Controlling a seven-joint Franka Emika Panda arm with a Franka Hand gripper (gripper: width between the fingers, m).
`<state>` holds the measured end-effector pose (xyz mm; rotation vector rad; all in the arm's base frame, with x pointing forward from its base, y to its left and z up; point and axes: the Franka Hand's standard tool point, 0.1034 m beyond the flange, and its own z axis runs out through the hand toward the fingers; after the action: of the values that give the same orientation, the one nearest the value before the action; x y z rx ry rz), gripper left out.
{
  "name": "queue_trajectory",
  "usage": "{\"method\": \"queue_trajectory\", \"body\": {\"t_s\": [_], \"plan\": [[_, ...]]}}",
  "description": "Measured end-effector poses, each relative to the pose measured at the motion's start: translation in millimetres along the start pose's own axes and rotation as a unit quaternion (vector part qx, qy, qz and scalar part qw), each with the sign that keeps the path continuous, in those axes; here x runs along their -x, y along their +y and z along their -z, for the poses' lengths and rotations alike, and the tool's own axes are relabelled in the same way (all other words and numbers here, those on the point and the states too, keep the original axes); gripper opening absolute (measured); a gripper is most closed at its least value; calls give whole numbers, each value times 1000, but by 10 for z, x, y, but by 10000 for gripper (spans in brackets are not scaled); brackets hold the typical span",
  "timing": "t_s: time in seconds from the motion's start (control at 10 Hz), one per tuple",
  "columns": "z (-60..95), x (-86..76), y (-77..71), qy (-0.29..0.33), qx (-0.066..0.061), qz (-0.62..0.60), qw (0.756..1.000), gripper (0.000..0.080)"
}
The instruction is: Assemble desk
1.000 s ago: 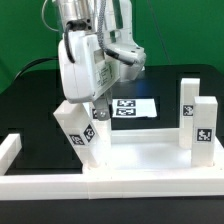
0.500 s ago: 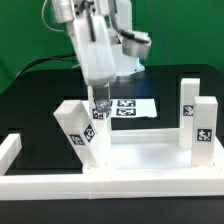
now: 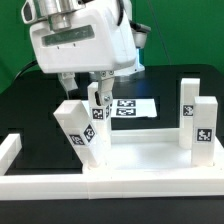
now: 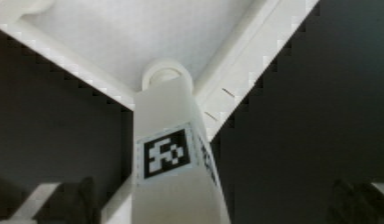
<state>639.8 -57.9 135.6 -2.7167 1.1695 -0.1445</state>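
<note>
Gripper [image 3: 92,92]: open, holding nothing.
Short square white tagged leg [image 3: 98,112]: directly below, between the jaws, long axis tilted to the left.
White plastic tray-like tabletop [image 3: 140,155]: beneath the leg.

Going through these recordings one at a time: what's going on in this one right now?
A single robot arm is assembling a white desk. Its gripper hangs open just above a leg leaning in the tabletop, holding nothing. That leg leans tilted at the corner on the exterior view's left, and two more legs stand upright on the right side. The marker board lies flat behind. The wrist view looks straight down the leg under the gripper.
</note>
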Motion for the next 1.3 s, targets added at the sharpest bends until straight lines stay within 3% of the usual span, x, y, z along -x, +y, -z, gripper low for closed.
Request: {"method": "queue_trajectory", "body": {"t_s": [0.5, 0.8, 1.0, 1.2, 1.3], "plan": [[-71, -190, 132, -5, 7, 1, 1000, 648], [-184, -111, 92, -8, 12, -9, 1000, 648], [-181, -121, 103, -8, 12, -22, 1000, 621], [-183, -120, 106, -7, 13, -74, 997, 294], [-185, -129, 141, -7, 15, -116, 993, 294]]}}
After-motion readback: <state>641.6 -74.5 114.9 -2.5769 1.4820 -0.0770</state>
